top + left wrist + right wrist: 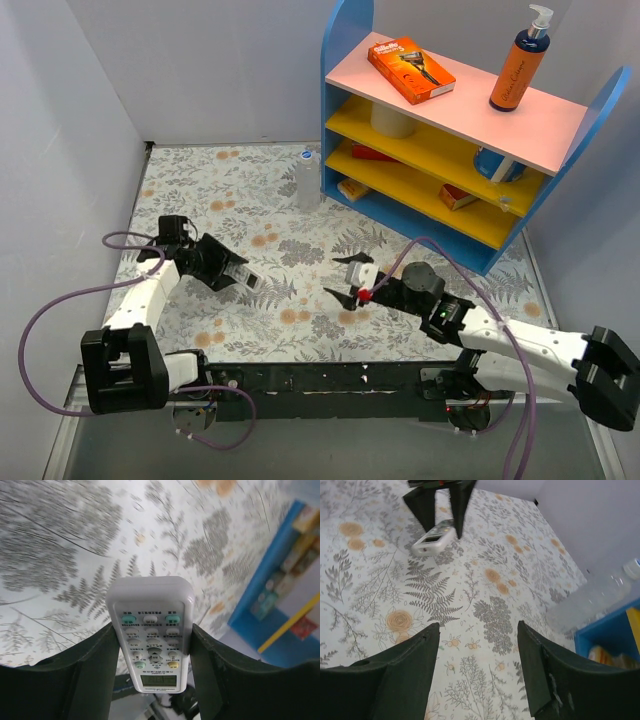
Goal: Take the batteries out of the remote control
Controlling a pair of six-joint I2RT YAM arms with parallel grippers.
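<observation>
Currently clamps the slim white plastic remote control (pixel 151 630) widthwise in the left gripper (pixel 236 274), long axis along its fingers (pixel 95 670), facing the spread, empty right gripper (pixel 344 280).

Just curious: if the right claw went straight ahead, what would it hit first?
The right gripper would probably meet the remote control held by the left gripper, though the tablecloth might come first; depth is unclear.
</observation>
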